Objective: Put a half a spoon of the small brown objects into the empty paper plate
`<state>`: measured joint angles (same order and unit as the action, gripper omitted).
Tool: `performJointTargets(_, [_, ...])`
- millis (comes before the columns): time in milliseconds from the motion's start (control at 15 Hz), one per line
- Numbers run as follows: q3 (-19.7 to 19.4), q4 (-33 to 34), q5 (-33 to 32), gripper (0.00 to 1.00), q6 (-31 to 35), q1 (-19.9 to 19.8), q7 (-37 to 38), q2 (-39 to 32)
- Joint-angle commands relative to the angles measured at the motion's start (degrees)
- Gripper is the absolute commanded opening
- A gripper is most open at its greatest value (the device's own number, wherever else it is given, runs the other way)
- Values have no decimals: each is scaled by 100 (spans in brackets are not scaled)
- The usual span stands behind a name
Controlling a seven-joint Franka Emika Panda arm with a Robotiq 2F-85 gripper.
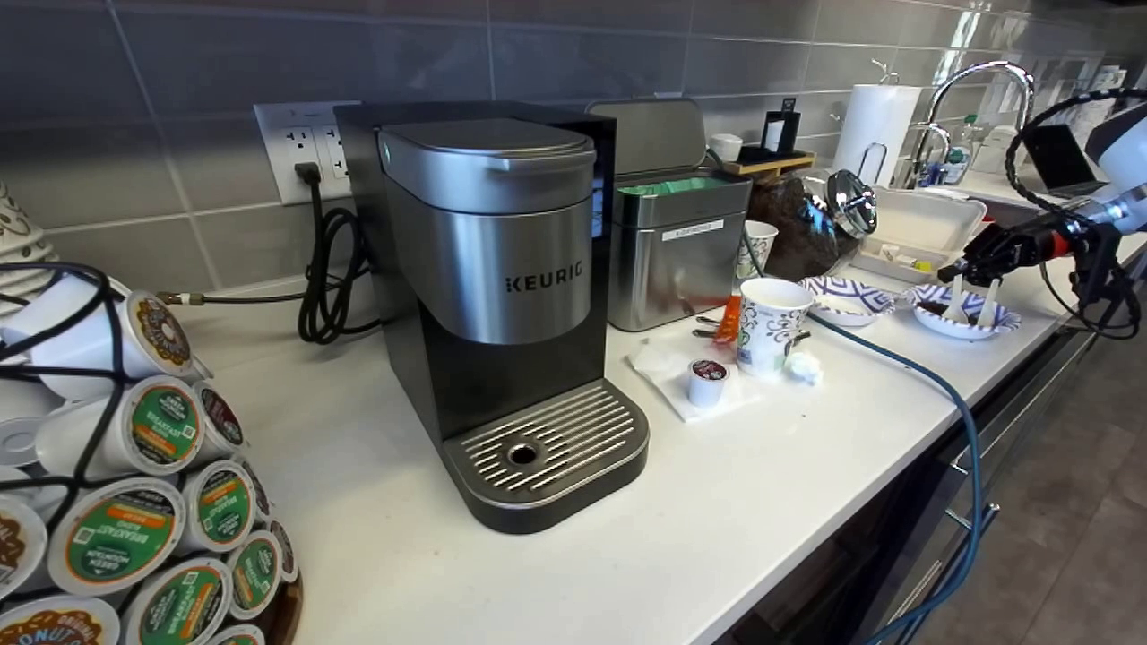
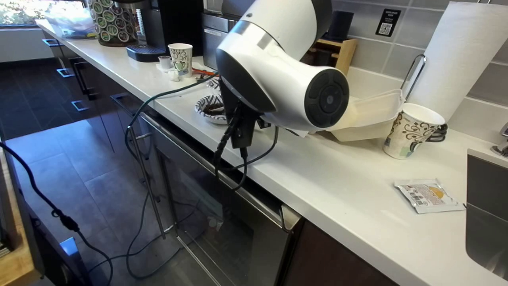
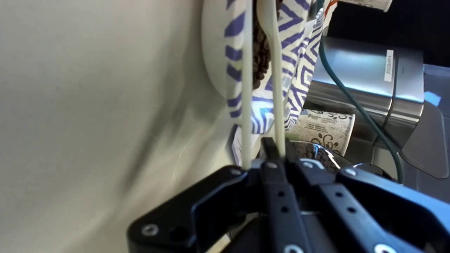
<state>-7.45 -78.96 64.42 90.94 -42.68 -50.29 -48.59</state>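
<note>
Small brown objects point(image 3: 261, 52), like coffee beans, lie in a blue-and-white patterned paper plate point(image 3: 235, 73). This plate also shows in both exterior views point(image 1: 972, 331) point(image 2: 203, 104). The second paper plate point(image 1: 849, 309) stands beside it and looks empty; its edge shows in the wrist view point(image 3: 305, 75). My gripper point(image 3: 280, 149) is shut on the handle of a white plastic spoon point(image 3: 277, 70), whose bowl end reaches over the beans. Another white handle point(image 3: 247, 105) runs alongside, outside the left finger. The gripper point(image 1: 953, 270) is above the bean plate; in an exterior view the arm point(image 2: 278, 67) hides it.
A glass jar of beans point(image 1: 797, 224), a metal bin point(image 1: 681, 242) and paper cups point(image 1: 772, 327) stand near the plates. An open white food box point(image 1: 927, 224) is behind. A blue-green cable point(image 1: 923, 367) crosses the counter beside the plates. The counter's front edge is close.
</note>
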Motion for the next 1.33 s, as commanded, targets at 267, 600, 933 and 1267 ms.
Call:
performJointTargets(267, [76, 1048, 69, 1, -688, -266, 1226, -624])
performJointTargets(600, [202, 1482, 86, 1, -1132, -471, 1703, -787])
performJointTargets(933, [240, 1230, 280, 1, -1234, -607, 1658, -426])
performJointTargets(1267, [215, 639, 474, 1, -1008, -612, 1499, 106])
